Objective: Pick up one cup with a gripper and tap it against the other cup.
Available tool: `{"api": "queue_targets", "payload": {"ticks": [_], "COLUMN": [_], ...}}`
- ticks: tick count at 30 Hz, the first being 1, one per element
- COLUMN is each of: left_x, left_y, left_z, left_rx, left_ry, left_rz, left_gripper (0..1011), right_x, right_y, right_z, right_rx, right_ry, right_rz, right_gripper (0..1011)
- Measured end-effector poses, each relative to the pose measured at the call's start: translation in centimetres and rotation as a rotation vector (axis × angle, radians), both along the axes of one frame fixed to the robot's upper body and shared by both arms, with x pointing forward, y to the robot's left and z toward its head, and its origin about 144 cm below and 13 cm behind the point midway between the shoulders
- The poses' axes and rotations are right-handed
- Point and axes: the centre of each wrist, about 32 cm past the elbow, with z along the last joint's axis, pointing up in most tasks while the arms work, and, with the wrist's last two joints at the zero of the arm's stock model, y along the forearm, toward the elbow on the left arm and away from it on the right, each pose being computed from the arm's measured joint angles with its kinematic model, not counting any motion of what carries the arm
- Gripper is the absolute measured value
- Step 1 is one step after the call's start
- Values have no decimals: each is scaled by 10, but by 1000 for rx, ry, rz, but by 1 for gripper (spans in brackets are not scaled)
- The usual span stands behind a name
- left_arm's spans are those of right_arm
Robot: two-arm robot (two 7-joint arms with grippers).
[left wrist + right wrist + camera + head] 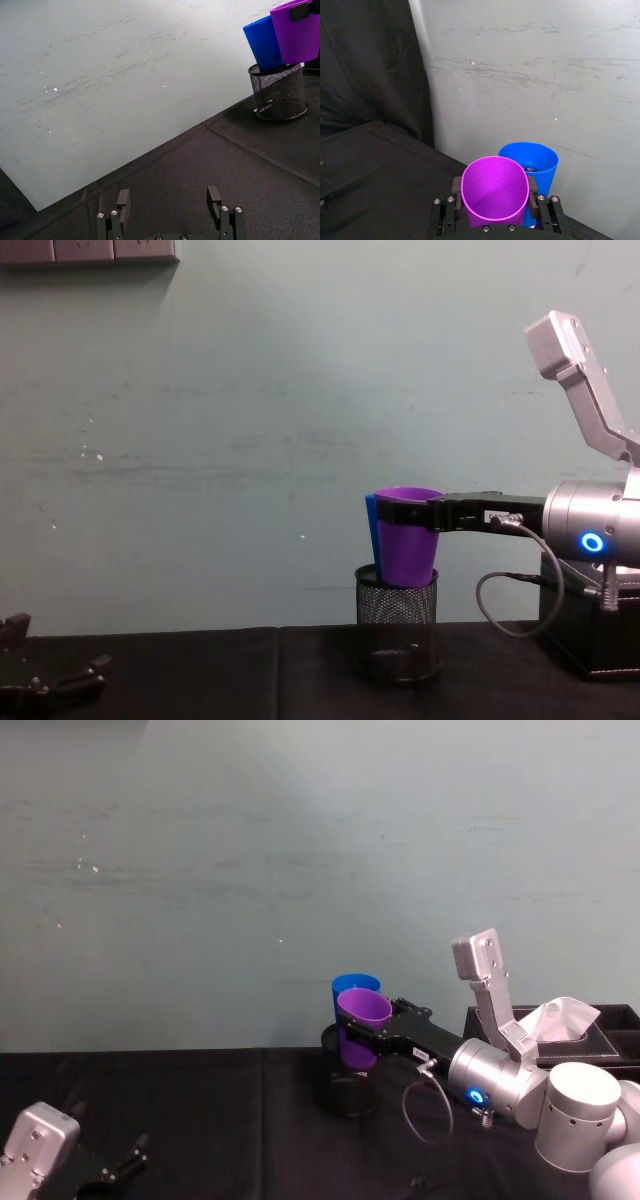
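Note:
My right gripper [357, 1032] is shut on the purple cup [362, 1010], one finger on each side just below the rim. It holds the cup upright, with its base at the rim of a black wire-mesh pen holder [397, 640]. The blue cup [356, 984] stands in that holder right behind the purple cup [495, 192], leaning slightly. In the left wrist view the blue cup [263, 42] and the purple cup [297, 32] sit side against side. I cannot tell whether they touch. My left gripper [115, 1165] rests open, low at the near left.
A black cloth [210, 165] covers the table in front of a pale wall. A black box with white tissue [560, 1018] stands at the right, behind my right arm. A grey cable [510, 610] loops under that arm's wrist.

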Motion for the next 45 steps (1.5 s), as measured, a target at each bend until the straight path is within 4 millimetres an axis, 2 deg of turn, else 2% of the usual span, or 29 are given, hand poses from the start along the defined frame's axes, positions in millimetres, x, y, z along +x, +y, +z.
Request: {"api": "queue_targets", "payload": {"ticks": [28,37,45], "left_x": [0,0,0], "left_y": [0,0,0], "left_z": [0,0,0], "left_rx": [0,0,0], "left_ry": [0,0,0], "left_rz": [0,0,0], "left_gripper": [1000,1000,1000], "right_x": [0,-14,-39], "right_y": [0,-4,-15], "right_z": [0,4,7], "right_rx": [0,6,14], "right_ry": [-1,-14,-11], "right_rz": [0,26,55], "right_gripper": [735,735,735]}}
